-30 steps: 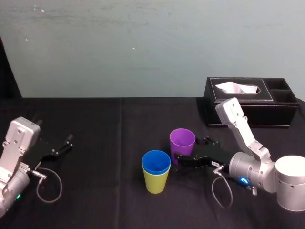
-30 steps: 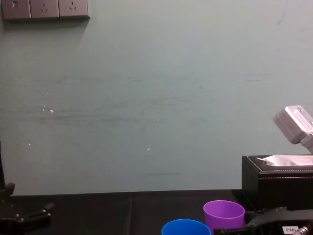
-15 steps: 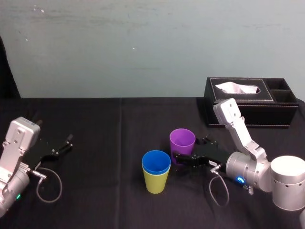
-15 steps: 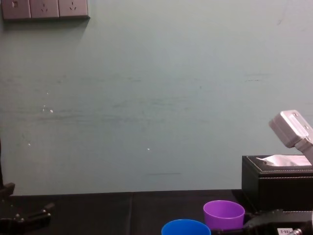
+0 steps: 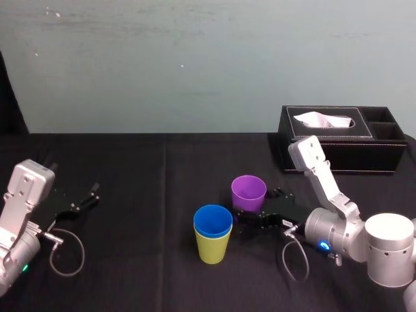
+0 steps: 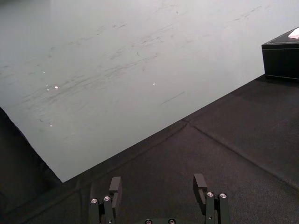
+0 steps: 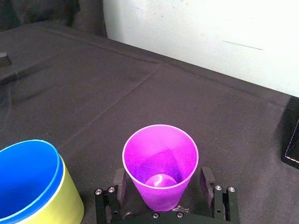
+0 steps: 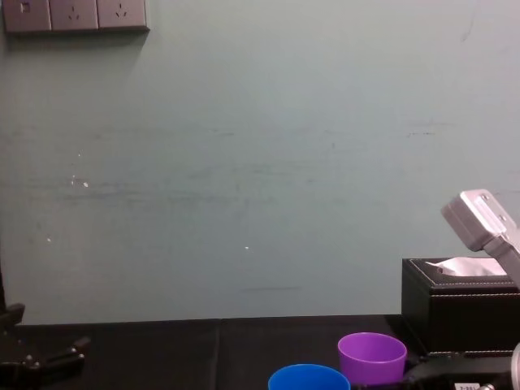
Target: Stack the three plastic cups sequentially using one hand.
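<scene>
Head view, and your right gripper is in at the middle of the table, low down around the purple cup. Check the right wrist view: the cup stands upright between the two fingers, one on each side of its lower half. A thin strip of dark cloth shows between each finger and the cup wall. So the jaws are spread and straddling the cup, not pressing on it. You can pick out the small white label on the gripper body, next to the wrist cable.

Just beside the purple cup, to the robot's left and a touch nearer the robot, the other two are already paired. The blue cup sits nested inside the yellow-green cup, its rim standing a little proud of the green one. That pair is upright, with a narrow gap between it and the purple cup. The chest view catches the purple rim and the blue rim at its bottom edge, purple the higher.

Your left gripper lies parked at the table's left side, well apart from the cups, fingers spread with nothing between them.

The black tissue box sits at the back right of the table, behind the right arm, with a white tissue poking from its slot.
</scene>
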